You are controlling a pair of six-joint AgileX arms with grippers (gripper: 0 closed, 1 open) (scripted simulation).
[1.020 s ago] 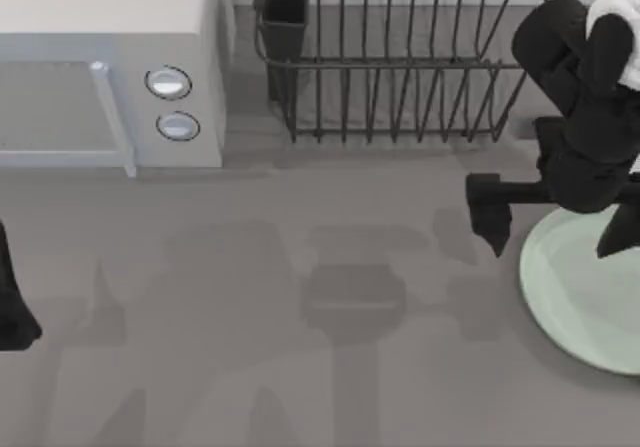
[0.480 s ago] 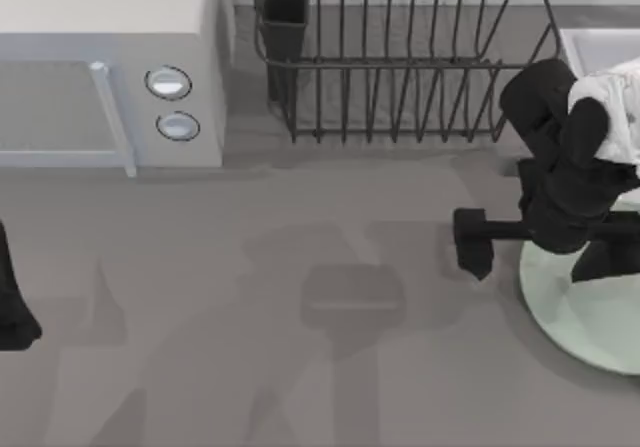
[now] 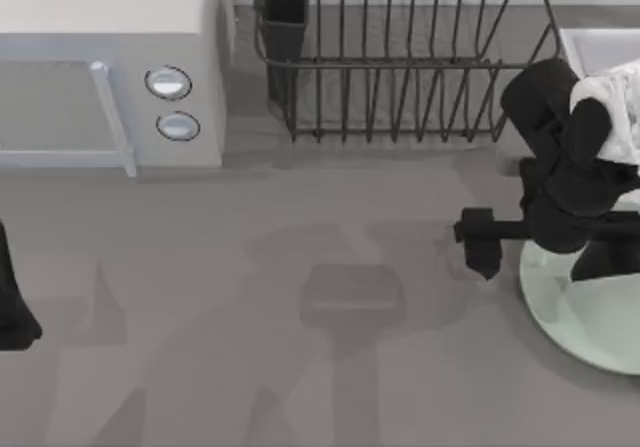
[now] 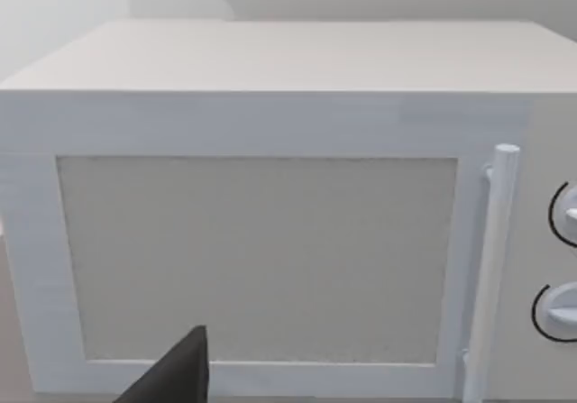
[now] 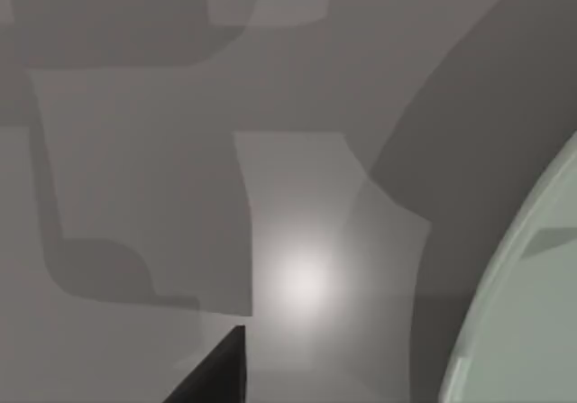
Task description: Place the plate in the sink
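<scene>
Since a second ago my right arm has swung in from the dish rack's end toward the plate's rim, dropping and shifting leftward; over the last half second it has barely drifted.

Taking the dish rack as the landmark: the microwave stands to its left, its door and handle facing my left wrist camera. The sink sits just beside the rack's right end, a white corner of it showing behind my right arm. The plate lies flat on the table in front of the rack's right end, well apart from the rack and not yet in the sink, partly under my arm. The right gripper hangs over the plate's left edge, below the rack's right half, one finger over bare table and the other over the plate. The left gripper is parked far to the left, in front of the microwave.

Glossy and rigid, the plate will likely be slick and light, and could chip if dropped. Lying flat, it offers little to grab except the raised rim, so a pinch across the near left edge, one finger slipped beneath it, looks the best hold.
</scene>
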